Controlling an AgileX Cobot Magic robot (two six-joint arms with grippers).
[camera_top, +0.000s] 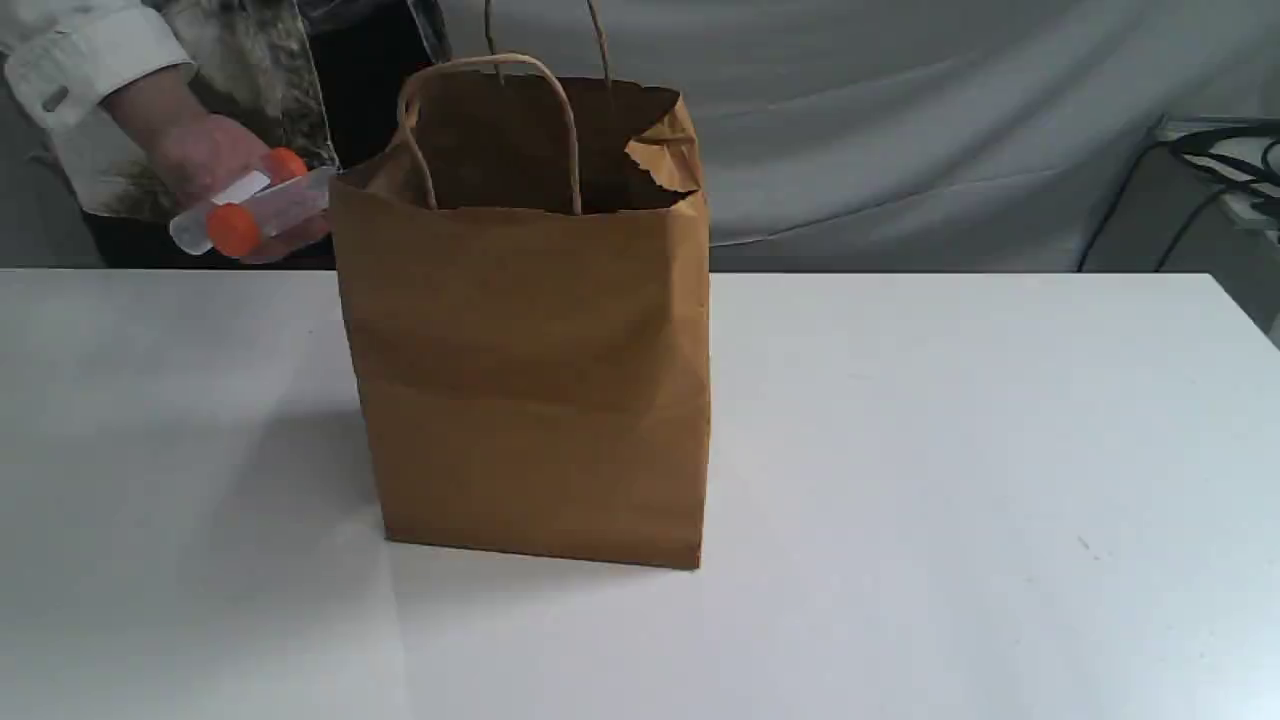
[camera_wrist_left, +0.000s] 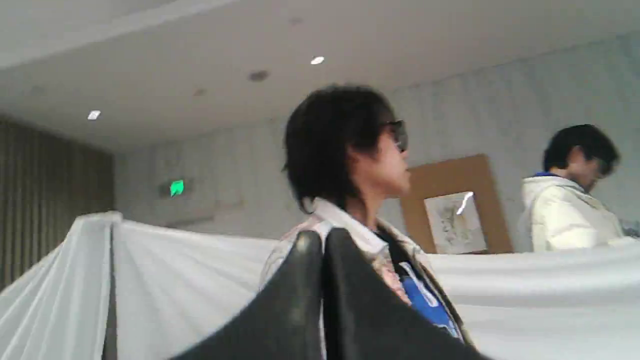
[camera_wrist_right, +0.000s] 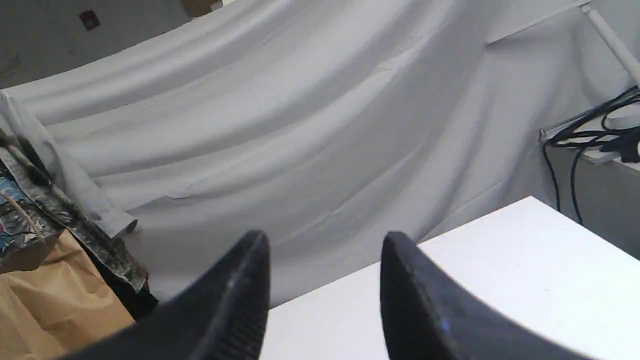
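Note:
A brown paper bag (camera_top: 530, 350) with twisted handles stands upright and open on the white table (camera_top: 950, 480). Beside its top left, a person's hand (camera_top: 195, 155) holds clear tubes with orange caps (camera_top: 235, 228). Neither arm appears in the exterior view. In the left wrist view my left gripper (camera_wrist_left: 322, 240) points up towards a person behind a white drape, its black fingers pressed together with nothing between them. My right gripper (camera_wrist_right: 325, 245) stands open above the table's far edge, holding nothing; the bag (camera_wrist_right: 45, 300) lies off to one side of it.
A grey-white drape (camera_top: 900, 120) hangs behind the table. Black cables (camera_top: 1210, 160) and a shelf sit at the back right. A second person in a white jacket (camera_wrist_left: 565, 215) stands beyond the drape.

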